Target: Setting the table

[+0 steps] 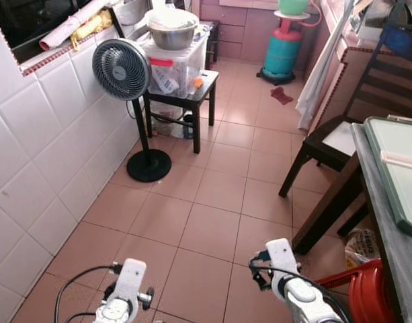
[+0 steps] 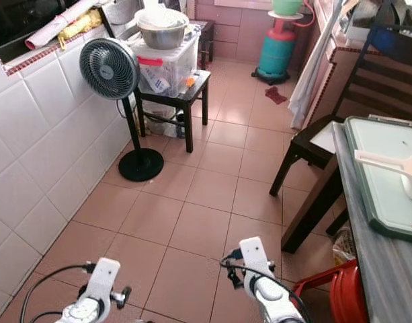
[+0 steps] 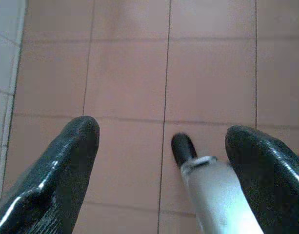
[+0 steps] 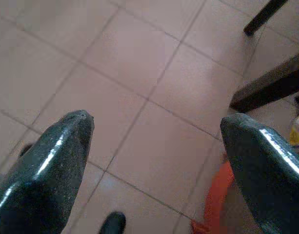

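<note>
1. Both arms hang low over the pink tiled floor (image 1: pixel 212 202); the left gripper (image 3: pixel 164 146) and the right gripper (image 4: pixel 154 141) each hold their fingers wide apart, with nothing between them.
2. A white spatula (image 2: pixel 387 165) lies on a green-rimmed tray (image 2: pixel 377 222) at the table's (image 2: pixel 377 269) near edge, on the robot's right.
3. A dark chair (image 1: pixel 353 128) stands just beside the table.
4. A standing fan (image 1: pixel 121 70) stands against the white wall.

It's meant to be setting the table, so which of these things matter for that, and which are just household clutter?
For the job:
table
green tray lying on it
white utensil on the tray
dark chair

Just lying about:
standing fan
metal bowls on the plastic bin
gas cylinder
red stool
</note>
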{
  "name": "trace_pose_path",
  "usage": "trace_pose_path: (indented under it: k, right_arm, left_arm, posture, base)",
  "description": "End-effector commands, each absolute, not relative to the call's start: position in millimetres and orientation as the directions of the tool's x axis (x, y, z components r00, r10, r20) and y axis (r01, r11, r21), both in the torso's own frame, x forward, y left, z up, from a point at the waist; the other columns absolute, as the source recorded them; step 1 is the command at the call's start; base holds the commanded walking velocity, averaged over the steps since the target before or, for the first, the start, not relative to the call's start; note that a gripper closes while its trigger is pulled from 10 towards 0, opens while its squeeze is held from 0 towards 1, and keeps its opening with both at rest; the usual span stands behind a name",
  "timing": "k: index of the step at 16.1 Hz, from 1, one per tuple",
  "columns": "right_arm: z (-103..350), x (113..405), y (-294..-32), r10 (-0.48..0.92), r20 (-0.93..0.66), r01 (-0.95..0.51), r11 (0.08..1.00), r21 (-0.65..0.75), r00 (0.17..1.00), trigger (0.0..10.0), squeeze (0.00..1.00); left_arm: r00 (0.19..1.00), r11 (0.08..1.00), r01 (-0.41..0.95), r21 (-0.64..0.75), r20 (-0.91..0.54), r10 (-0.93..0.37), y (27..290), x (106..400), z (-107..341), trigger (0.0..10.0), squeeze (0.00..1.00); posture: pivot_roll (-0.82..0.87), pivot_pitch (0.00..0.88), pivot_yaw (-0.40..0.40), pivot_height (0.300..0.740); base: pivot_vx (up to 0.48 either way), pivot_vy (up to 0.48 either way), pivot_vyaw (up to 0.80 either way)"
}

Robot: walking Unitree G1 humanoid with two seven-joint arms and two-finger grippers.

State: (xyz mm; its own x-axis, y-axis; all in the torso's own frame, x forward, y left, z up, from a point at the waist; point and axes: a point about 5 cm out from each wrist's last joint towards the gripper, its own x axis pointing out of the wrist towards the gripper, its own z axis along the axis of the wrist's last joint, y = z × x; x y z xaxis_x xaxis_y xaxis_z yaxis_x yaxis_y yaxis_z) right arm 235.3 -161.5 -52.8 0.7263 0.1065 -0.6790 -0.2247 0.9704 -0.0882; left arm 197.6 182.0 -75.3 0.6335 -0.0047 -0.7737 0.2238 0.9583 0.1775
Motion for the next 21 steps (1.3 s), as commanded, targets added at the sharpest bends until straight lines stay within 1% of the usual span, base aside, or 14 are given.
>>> trace_pose_path:
  k: [1,2,4,6,7,11,12,15,18,21]
  right_arm:
    - [-62,225,-169,0.059,-0.742,-0.230,0.964,-0.130,0.668,10.0,0.00]
    - [-65,220,-170,0.070,-0.767,-0.219,0.971,-0.094,0.637,10.0,0.00]
    - [-67,218,-170,0.081,-0.775,-0.207,0.976,-0.066,0.627,10.0,0.00]
    - [-68,216,-169,0.081,-0.777,-0.191,0.980,-0.050,0.624,10.0,0.00]
    - [-71,212,-171,0.067,-0.790,-0.173,0.984,-0.049,0.610,10.0,0.00]
    - [-80,194,-175,0.046,-0.815,-0.144,0.988,-0.047,0.578,10.0,0.00]
    - [-83,189,-176,0.041,-0.822,-0.150,0.987,-0.054,0.568,10.0,0.00]
    - [-84,185,-176,0.038,-0.829,-0.169,0.983,-0.068,0.558,10.0,0.00]
    - [-84,187,-175,0.033,-0.834,-0.170,0.983,-0.074,0.551,10.0,0.00]
    - [-83,189,-178,0.024,-0.839,-0.140,0.988,-0.063,0.544,10.0,0.00]
  left_arm:
    - [0.603,0.945,0.266,0.189,-0.798,-0.010,180,193,-79,10.0,0.00]
    - [0.597,0.942,0.273,0.193,-0.802,-0.009,180,192,-80,10.0,0.00]
    - [0.586,0.942,0.279,0.188,-0.810,-0.011,180,189,-81,10.0,0.00]
    - [0.553,0.931,0.301,0.207,-0.833,0.006,186,180,-85,10.0,0.00]
    - [0.536,0.928,0.310,0.208,-0.844,0.010,189,175,-87,10.0,0.00]
    - [0.526,0.918,0.333,0.216,-0.850,0.010,194,175,-87,10.0,0.00]
    - [0.523,0.914,0.343,0.215,-0.852,0.004,195,175,-87,10.0,0.00]
    - [0.522,0.917,0.340,0.208,-0.853,0.000,196,174,-87,10.0,0.00]
    - [0.512,0.919,0.337,0.206,-0.859,0.005,199,173,-87,10.0,0.00]
    - [0.508,0.915,0.341,0.216,-0.861,0.014,203,174,-86,10.0,0.00]
  posture:
    - [0.06,0.000,-0.049,0.740]
    - [0.07,0.000,-0.053,0.740]
    - [0.07,0.000,-0.050,0.740]
    - [0.06,0.000,-0.031,0.740]
    - [0.05,0.000,-0.022,0.740]
    - [0.04,0.002,0.006,0.740]
    - [0.03,0.000,0.012,0.740]
    - [0.03,0.001,0.015,0.740]
    - [0.02,0.005,0.017,0.740]
    - [0.02,0.006,0.016,0.740]
  base:
    - [0.000,0.000,0.00]
    - [0.000,0.000,0.00]
    - [0.000,0.000,0.00]
    - [0.000,0.000,0.00]
    - [0.000,0.000,-0.64]
    - [0.000,0.000,-0.76]
    - [0.000,0.000,0.00]
    - [0.000,0.000,0.00]
    - [0.000,0.256,0.00]
    - [0.000,0.309,0.00]
